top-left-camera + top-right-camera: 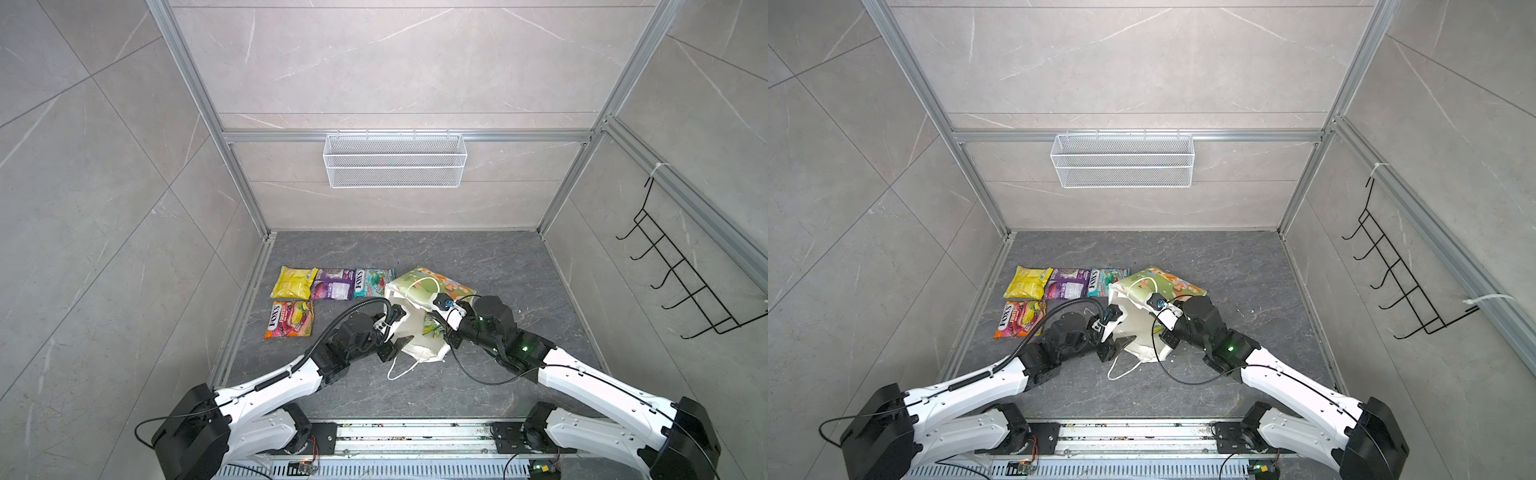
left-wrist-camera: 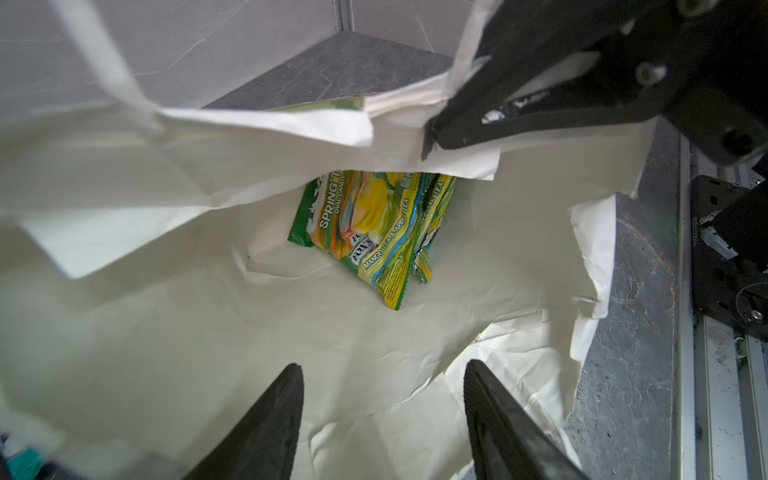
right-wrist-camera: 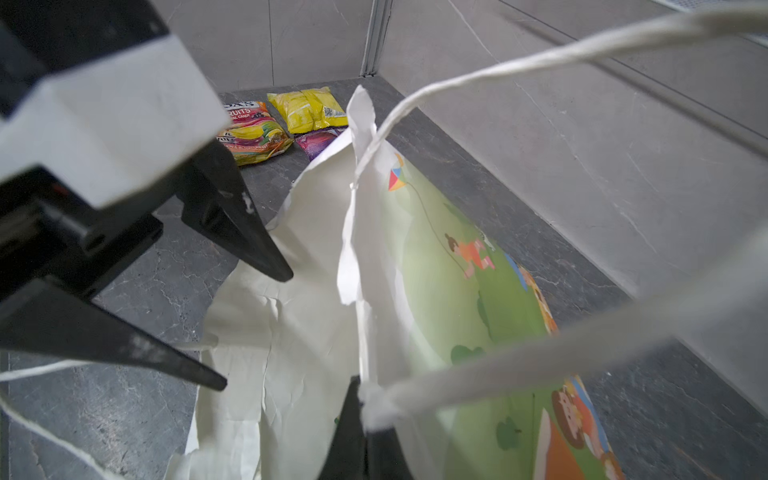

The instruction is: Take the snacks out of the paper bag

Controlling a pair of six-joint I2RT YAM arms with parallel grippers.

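The paper bag [image 1: 415, 328] [image 1: 1138, 328] lies on its side at the centre of the floor, mouth toward me. My right gripper [image 1: 451, 338] [image 3: 357, 382] is shut on the bag's upper rim by a cord handle, holding the mouth apart. My left gripper [image 1: 395, 349] [image 2: 382, 363] stands open at the mouth, with nothing between its fingers. Deep inside the bag lie two green-yellow snacks [image 2: 365, 220], one overlapping the other [image 2: 436, 208]. Left of the bag lie the yellow [image 1: 293, 283], purple [image 1: 334, 284], teal-red [image 1: 374, 281] and orange-red [image 1: 290, 320] packets.
A white wire mesh basket [image 1: 395, 160] hangs on the back wall. On the right wall is a black hook rack [image 1: 681, 270]. The bag's loose cord handle [image 1: 401, 370] trails on the floor in front of the bag. A metal rail [image 1: 415, 436] runs along the front edge.
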